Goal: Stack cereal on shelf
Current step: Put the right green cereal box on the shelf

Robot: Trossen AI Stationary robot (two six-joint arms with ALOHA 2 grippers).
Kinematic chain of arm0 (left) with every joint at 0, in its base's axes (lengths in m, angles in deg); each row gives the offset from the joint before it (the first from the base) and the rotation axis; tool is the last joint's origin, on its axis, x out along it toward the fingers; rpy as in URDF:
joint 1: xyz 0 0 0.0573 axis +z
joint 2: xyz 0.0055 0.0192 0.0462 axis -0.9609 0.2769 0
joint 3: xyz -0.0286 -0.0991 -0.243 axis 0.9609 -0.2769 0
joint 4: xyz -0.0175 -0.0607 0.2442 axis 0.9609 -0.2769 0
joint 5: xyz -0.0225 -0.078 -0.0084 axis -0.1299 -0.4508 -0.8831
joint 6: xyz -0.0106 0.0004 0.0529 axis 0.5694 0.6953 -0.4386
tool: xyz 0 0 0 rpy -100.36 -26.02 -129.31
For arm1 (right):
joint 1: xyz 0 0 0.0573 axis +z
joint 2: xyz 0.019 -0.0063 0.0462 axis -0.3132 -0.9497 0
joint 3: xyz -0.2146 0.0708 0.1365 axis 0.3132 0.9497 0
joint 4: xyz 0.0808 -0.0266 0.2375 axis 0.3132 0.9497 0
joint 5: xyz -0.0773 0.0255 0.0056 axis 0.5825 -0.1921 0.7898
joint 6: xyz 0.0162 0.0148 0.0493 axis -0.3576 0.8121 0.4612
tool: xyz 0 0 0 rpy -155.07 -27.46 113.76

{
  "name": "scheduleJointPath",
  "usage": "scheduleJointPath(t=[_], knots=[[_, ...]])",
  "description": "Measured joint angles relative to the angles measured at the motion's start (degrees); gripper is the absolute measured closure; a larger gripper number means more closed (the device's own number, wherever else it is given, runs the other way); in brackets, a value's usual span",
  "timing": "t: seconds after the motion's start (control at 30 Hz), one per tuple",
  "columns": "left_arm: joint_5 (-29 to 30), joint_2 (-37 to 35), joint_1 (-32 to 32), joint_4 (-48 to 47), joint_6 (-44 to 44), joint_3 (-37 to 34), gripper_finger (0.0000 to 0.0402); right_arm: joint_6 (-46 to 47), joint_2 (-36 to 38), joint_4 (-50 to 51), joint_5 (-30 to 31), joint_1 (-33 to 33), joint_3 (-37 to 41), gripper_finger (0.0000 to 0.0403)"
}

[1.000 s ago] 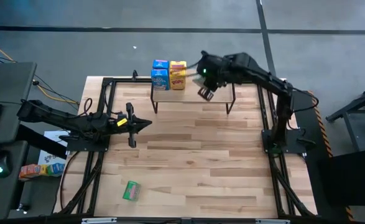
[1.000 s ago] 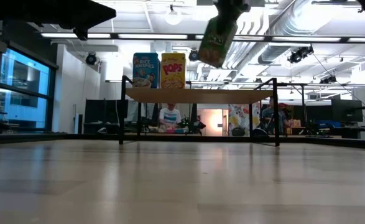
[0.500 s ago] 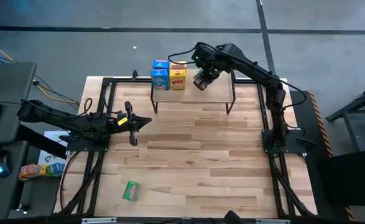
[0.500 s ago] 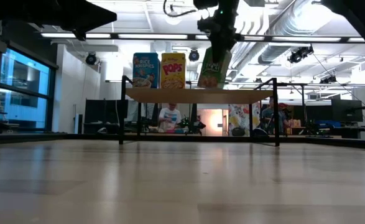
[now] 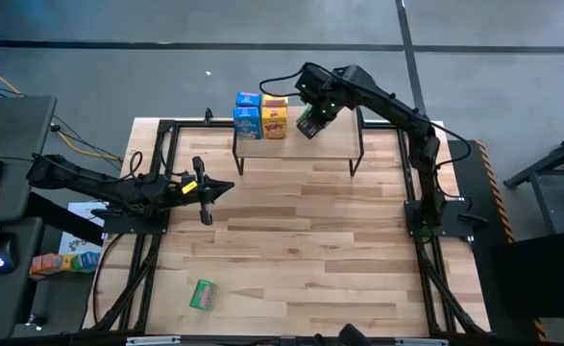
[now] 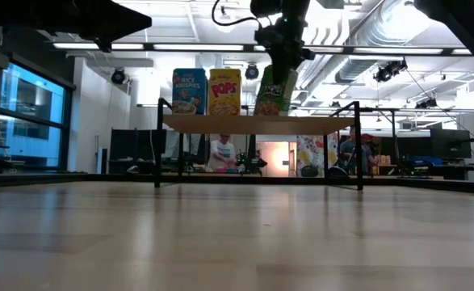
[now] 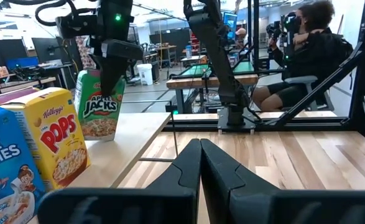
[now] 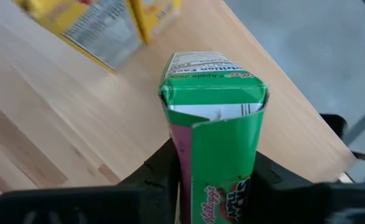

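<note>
Shelf (image 6: pixel 253 124) space beside the yellow box (image 6: pixel 225 91) was free; right tool (image 5: pixel 310 119), clamped on the green box (image 6: pixel 274 94), should lower it squarely before releasing.

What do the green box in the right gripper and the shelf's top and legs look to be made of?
Green cereal box, held by the right gripper: thin printed cardboard, slightly glossy; folded top flaps show a pale raw inner edge.
Shelf top: light wood with visible grain in the right wrist view, matte; solid or veneer cannot be told.
Shelf legs: thin black bars, likely painted metal.
</note>
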Motion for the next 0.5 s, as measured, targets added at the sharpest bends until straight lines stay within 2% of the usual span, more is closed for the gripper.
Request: scheduleJointPath(t=[0.37,0.5], knots=[[0.00,0.02,0.00,-0.04,0.00,0.00,0.0401,-0.98,-0.24,-2.92,-0.12,0.14,0.11,0.0211],[0.00,0.00,0.00,-0.07,0.00,0.00,0.0401,-1.77,-0.24,-2.98,-0.11,0.00,0.11,0.0189]])
